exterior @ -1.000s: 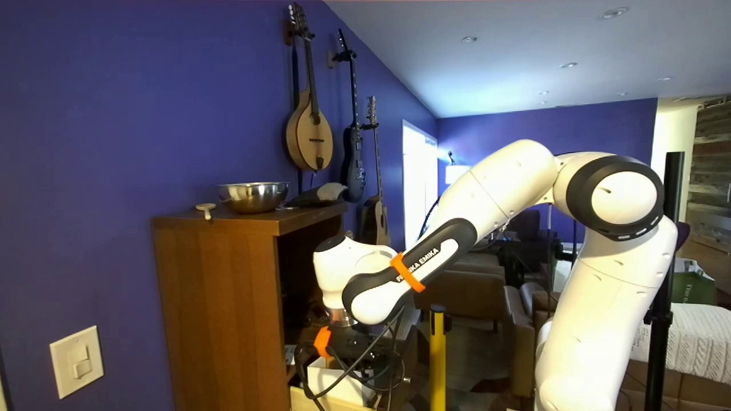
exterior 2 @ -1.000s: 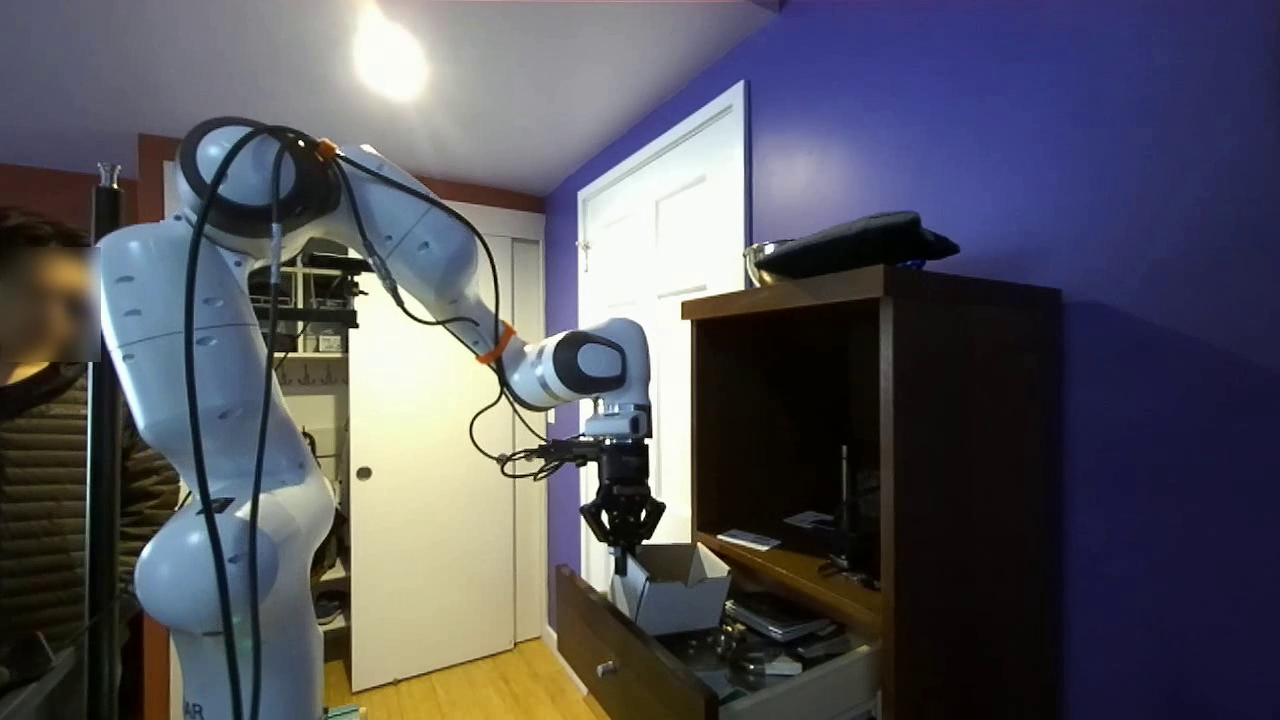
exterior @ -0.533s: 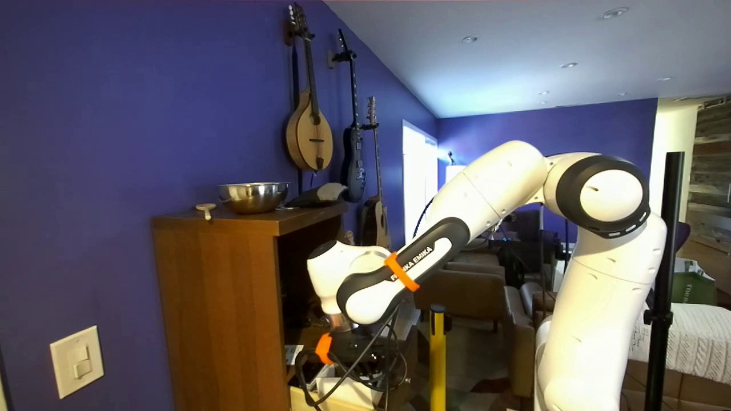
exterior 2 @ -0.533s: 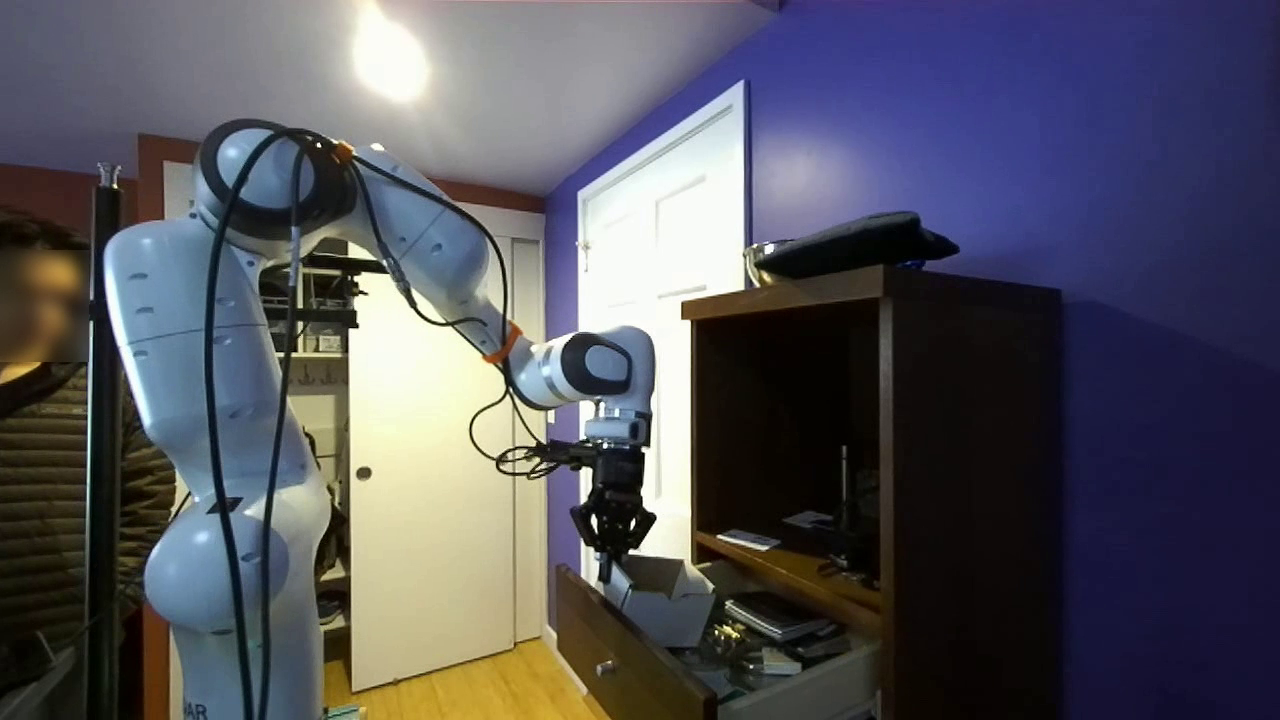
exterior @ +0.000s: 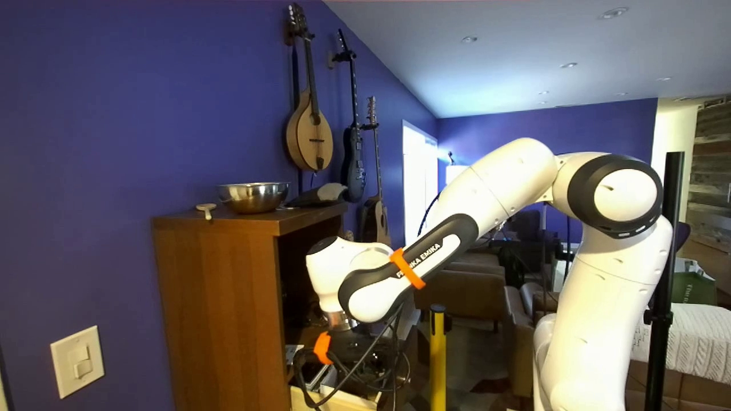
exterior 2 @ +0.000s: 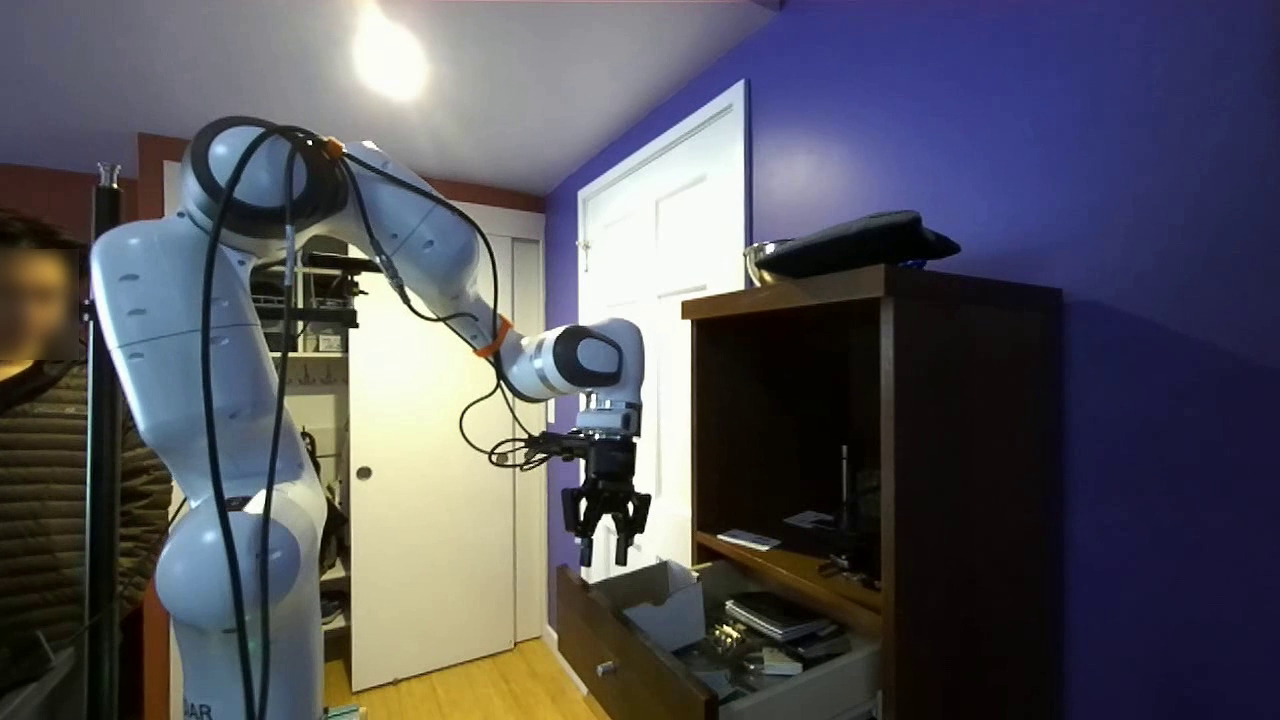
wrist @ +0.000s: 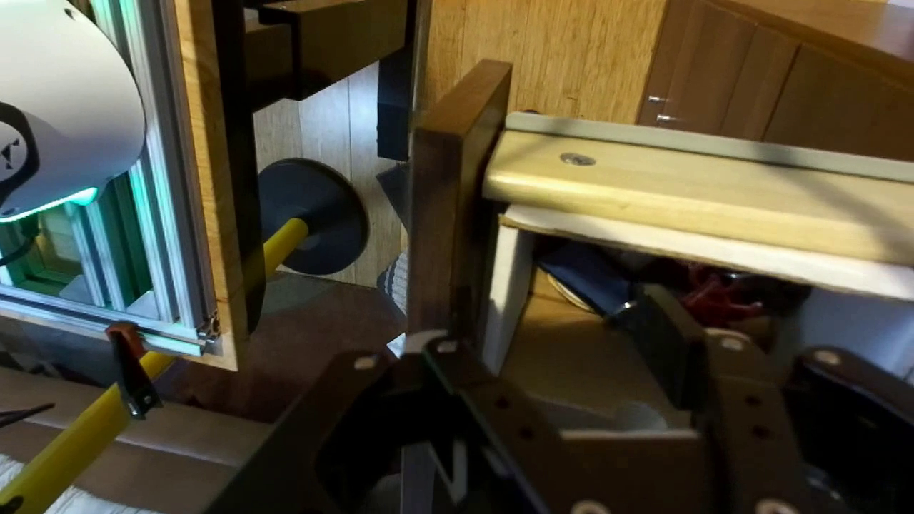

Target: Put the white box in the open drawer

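The black two-fingered gripper [exterior 2: 604,550] hangs with its fingers well apart, and it holds nothing. Below it, the white rectangular cardboard box [exterior 2: 676,618] is already inside the open wooden drawer [exterior 2: 645,672] with pale sides, standing just behind its brown front.

Along the robot's forearm [exterior: 435,252] I read the brand "FRANKA EMIKA" in white, an orange band [exterior: 408,269] hiding part of its first word. Low on the arm's white base [exterior 2: 210,672] I make out only "AR", and the pale lettering on the green bag [exterior: 698,288] is too small to read.
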`<state>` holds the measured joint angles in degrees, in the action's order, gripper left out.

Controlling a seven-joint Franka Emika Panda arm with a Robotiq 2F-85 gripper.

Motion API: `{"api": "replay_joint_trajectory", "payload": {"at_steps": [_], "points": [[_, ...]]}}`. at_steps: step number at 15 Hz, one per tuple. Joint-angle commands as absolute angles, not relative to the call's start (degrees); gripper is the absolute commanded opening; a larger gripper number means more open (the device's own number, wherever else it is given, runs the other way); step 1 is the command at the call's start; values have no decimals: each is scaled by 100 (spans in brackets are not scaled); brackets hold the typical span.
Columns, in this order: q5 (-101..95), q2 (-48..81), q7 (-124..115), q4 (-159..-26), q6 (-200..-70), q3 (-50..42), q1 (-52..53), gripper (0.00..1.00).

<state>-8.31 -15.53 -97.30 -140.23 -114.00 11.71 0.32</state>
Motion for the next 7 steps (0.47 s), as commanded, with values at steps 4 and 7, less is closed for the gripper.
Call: {"api": "replay_joint_trajectory", "payload": {"at_steps": [4, 7], "points": [[-1099, -3240, -9151, -14940, -11928, 796, 45, 100], [-957, -3044, -8937, -14745, -11828, 904, -104, 100]]}}
